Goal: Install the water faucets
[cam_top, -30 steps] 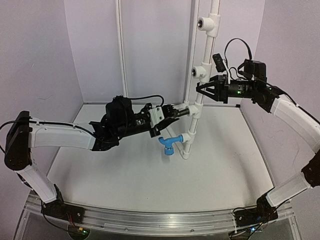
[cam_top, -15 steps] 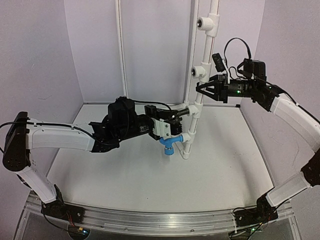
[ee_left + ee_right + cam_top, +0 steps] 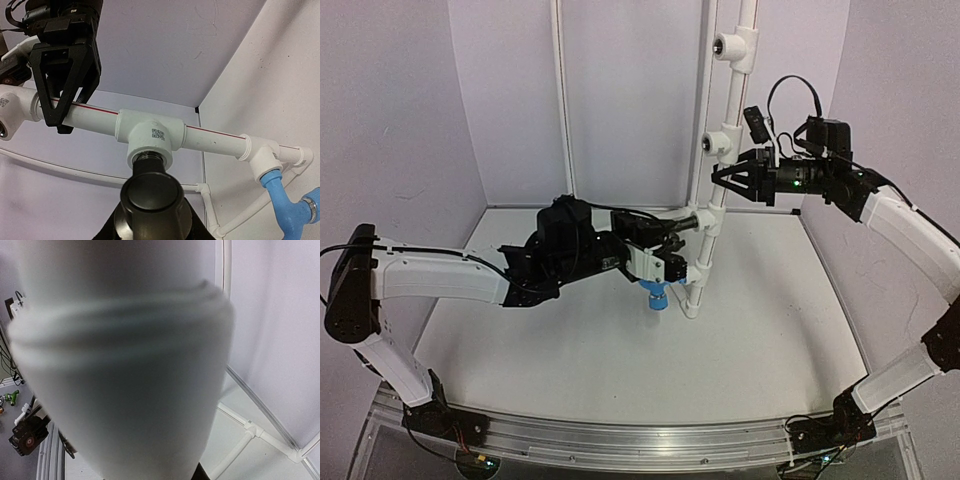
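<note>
**A:** Where is the black faucet (image 3: 151,192)?

**B:** At the middle tee fitting (image 3: 150,134) of the upright white pipe (image 3: 733,90). In the left wrist view its threaded end sits in the tee's round socket, and its body sticks straight out toward the camera.

**A:** What has hold of it?

**B:** The left claw (image 3: 670,232) is pinching it. From above, that arm reaches in from 9 o'clock, level with the tee.

**A:** And the right claw (image 3: 726,182)?

**B:** It is on the same pipe, at about 1 o'clock from the black faucet, between the middle tee and the next one up. Its fingers straddle the pipe and seem pressed onto it. The right wrist view is only a blur of white pipe, so I go by the other two views.

**A:** The blue faucet (image 3: 657,295)?

**B:** It is already in the lower tee (image 3: 693,274), at about 7 o'clock from the black one and just above the counter (image 3: 570,360). It juts out toward 9 o'clock, with its spout end turned to 6 o'clock. From above, the left claw's white housing hides part of it. In the left wrist view it shows low in the corner at 4 o'clock.
</note>
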### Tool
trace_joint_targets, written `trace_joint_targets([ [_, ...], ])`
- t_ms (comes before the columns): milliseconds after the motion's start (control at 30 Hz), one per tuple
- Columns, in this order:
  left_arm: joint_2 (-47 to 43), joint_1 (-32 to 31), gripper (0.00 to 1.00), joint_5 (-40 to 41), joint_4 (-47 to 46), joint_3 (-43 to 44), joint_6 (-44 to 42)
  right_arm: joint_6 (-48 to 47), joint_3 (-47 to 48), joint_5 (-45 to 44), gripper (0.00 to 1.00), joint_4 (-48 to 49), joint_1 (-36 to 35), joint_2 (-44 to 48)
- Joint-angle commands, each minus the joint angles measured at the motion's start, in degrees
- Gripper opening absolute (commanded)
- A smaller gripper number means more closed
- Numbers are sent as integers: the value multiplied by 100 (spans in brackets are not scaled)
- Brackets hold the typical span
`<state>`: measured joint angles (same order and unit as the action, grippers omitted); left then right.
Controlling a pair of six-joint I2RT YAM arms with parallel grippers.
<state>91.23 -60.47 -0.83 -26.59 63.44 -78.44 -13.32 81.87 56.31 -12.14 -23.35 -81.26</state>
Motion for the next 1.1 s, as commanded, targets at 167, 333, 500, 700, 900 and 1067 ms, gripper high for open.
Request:
trace_joint_targets([
  [167,-500,168,0,910,485,-181,33,503,169,302,0,-789,22,2],
  [333,-601,167,0,940,431,-304,192,514,153,302,0,-788,55,14],
  [500,-781,127,0,752,132,-267,1683,483,174,276,0,-789,62,-19],
  [700,-1070,113,0,538,1560,604,6291,427,241,239,0,-763,62,-65],
  [900,-1125,165,0,405,1662,412,9981,356,202,227,0,-754,59,-65],
  [1067,-1277,329,0,-218,976,-59,11931,272,204,208,0,-745,58,-57],
])
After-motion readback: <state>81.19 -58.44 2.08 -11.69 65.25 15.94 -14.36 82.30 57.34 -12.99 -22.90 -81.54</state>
